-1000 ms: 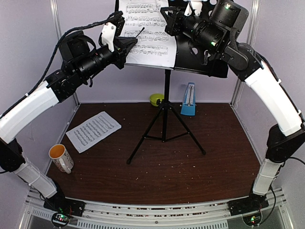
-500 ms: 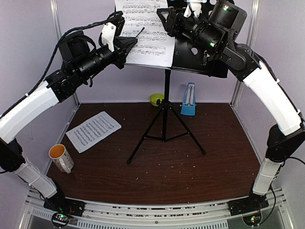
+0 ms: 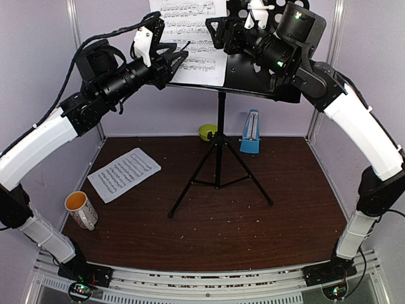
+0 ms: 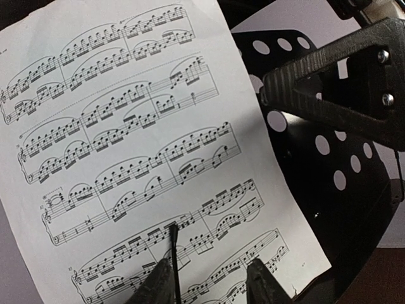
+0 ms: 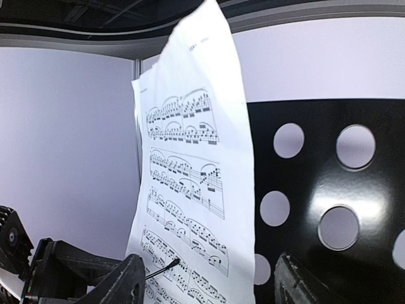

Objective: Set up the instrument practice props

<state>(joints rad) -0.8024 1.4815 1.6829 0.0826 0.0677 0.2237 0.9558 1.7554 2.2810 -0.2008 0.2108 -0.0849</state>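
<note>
You had one sheet-music page [image 3: 196,38] leaning on the music stand [image 3: 253,66], with the left gripper [image 3: 177,57] and right gripper [image 3: 215,35] both spread apart beside it, clamping nothing. The second page [image 3: 123,174] lay flat on the table [image 3: 253,215]. It looked thin, limp and light, so it would likely need a gentle pinch at a lifted edge or corner.

One sheet [image 3: 196,44] is propped on the upright stand [image 3: 243,73]; a second sheet [image 3: 124,174] lies flat on the left; the blue metronome [image 3: 251,133] is set far behind.
</note>
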